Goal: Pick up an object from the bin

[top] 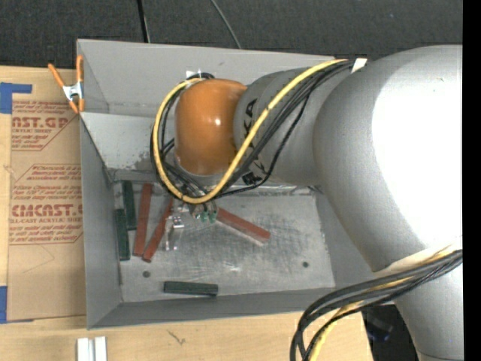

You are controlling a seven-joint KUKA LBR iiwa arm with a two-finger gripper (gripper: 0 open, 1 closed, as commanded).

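A: Which piece is it hanging over?

B: The gripper point(176, 228) is hanging low at the left of the bin point(263, 263), right beside a slanted red stick point(156, 238). Its metal tip is sitting just by that stick's upper end, maybe touching; I can't be sure from here.

A: Is it gripping anything?

B: I cannot tell how far it is open, or whether anything is in it. The orange cover point(204, 126) and the looped cables point(161, 130) are sitting right above it and hiding most of it.

A: What is lying around that stick?

B: An upright red stick point(142, 220) is lying just left of it, and two green sticks point(121, 235) are lying further left, along the wall. On the gripper's other side a long red stick point(244, 227) is angling down to the right, its near end close to the gripper.

A: And by the front wall?

B: A flat green stick point(190, 288) is lying there, well apart from the rest, and the big white arm point(391, 149) is reaching in from the right.
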